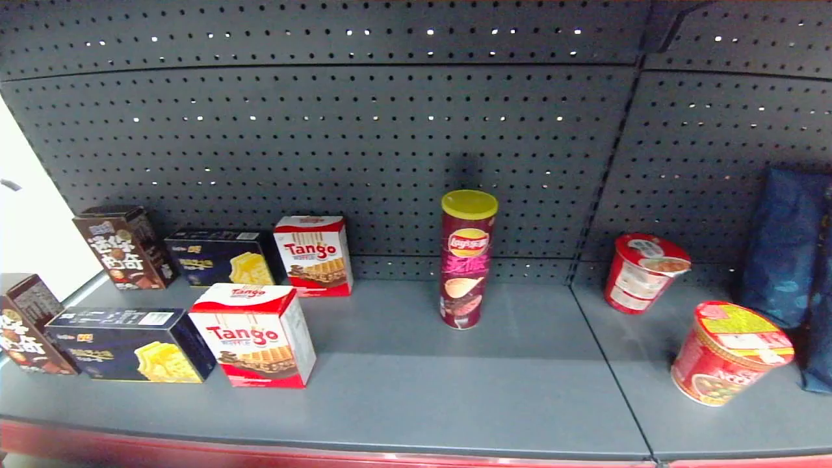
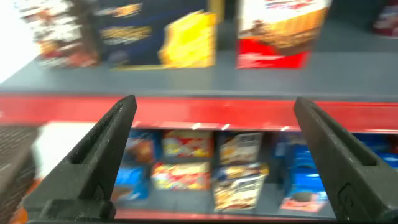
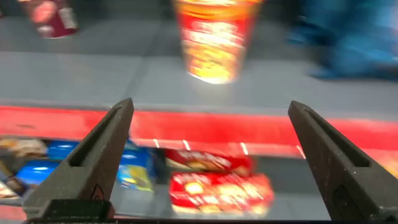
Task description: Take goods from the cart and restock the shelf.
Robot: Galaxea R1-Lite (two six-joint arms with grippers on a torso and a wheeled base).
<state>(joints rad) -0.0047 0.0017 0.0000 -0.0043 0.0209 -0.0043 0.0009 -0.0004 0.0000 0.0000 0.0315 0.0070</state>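
Well beyond right pincer (splayed): cup

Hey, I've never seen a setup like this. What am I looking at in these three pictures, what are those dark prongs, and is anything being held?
This is a two-armed robot at a shop shelf. The large picture comes from a camera on its head, looking down at the shelf. The two small pictures come from cameras on its wrists. The dark prongs are each arm's grasping part: the left pincer and the right pincer. Both are open and hold nothing, and both face the shelf's red front edge. On the shelf, six snack boxes stand at the left and a chips can in the middle. Two noodle cups and some blue bags are at the right.
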